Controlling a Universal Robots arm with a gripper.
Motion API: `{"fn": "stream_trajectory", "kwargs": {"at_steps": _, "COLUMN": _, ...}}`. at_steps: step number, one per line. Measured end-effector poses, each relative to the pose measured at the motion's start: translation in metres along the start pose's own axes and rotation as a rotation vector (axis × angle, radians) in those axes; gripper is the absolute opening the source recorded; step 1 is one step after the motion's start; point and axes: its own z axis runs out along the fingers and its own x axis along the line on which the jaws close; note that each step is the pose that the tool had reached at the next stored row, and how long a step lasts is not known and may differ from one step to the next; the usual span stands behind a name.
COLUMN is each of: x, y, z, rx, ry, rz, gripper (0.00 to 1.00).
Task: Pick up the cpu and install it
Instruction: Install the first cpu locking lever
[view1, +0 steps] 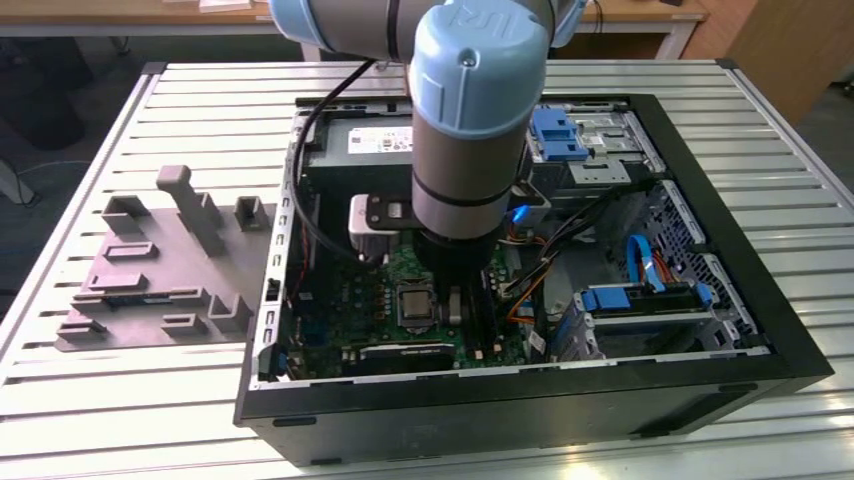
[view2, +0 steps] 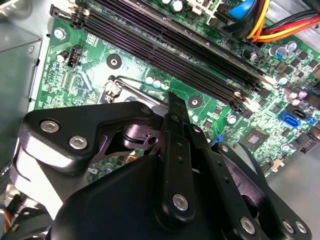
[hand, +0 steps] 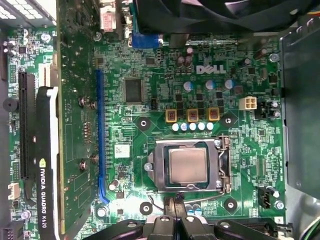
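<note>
Claw (hand: 172, 220) is hanging just beside the socket frame (hand: 186, 165), fingers pressed together on nothing — the cpu (hand: 188, 165) is lying in that frame on the motherboard (hand: 230, 75), apart from the claw. Risk, as judged: the chip may be sitting unlatched, so a knock from the fingers could be skewing it against the contacts. In the first wrist view the chip and frame are showing squarely; in the exterior view the arm (view1: 467, 120) is standing inside the computer case (view1: 747, 300) on the table (view1: 134, 400).
</note>
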Motion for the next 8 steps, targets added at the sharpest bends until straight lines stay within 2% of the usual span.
{"fn": "stream_trajectory", "kwargs": {"at_steps": 8, "x": 0.0010, "y": -0.0001, "z": 0.0058, "rx": -0.0003, "ry": -0.0001, "rz": -0.017, "gripper": 0.11}}
